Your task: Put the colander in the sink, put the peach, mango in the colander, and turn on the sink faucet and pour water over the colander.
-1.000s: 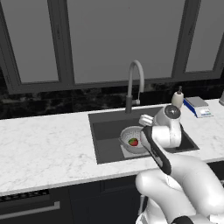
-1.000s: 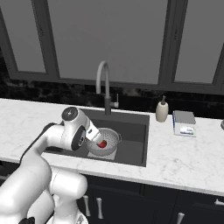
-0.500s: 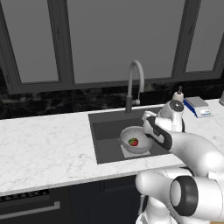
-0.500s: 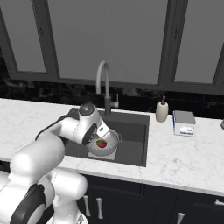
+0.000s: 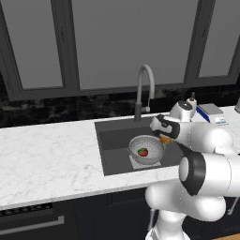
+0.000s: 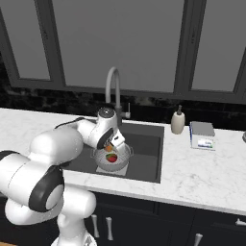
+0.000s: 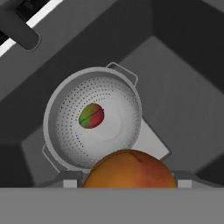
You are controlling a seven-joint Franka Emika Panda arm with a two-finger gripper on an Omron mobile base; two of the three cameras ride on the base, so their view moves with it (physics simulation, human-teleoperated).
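The silver colander (image 5: 151, 143) (image 6: 123, 153) (image 7: 65, 131) stands on the pale plate (image 7: 154, 145) at the bottom of the dark sink (image 5: 112, 140) (image 6: 149, 144) (image 7: 183, 100). In its bowl lies the red-and-green mango (image 5: 143, 152) (image 6: 111, 158) (image 7: 91, 115). My gripper (image 5: 164, 138) (image 6: 111, 146) is shut on the orange peach (image 5: 165, 139) (image 6: 109, 148) (image 7: 130, 169). It hangs just above the colander's rim on the arm's side. The gooseneck sink faucet (image 5: 145, 84) (image 6: 113, 86) rises behind the basin. No water runs from it.
A white soap pump bottle (image 5: 191, 99) (image 6: 178, 121) and a blue-and-white box (image 5: 212, 112) (image 6: 202, 134) stand on the marble counter right of the sink. The faucet spout (image 7: 19, 30) arches over the basin's back. Dark windows line the wall.
The arm has lifted the peach from inside the sink to a spot over the colander's rim. The mango and colander stay put.
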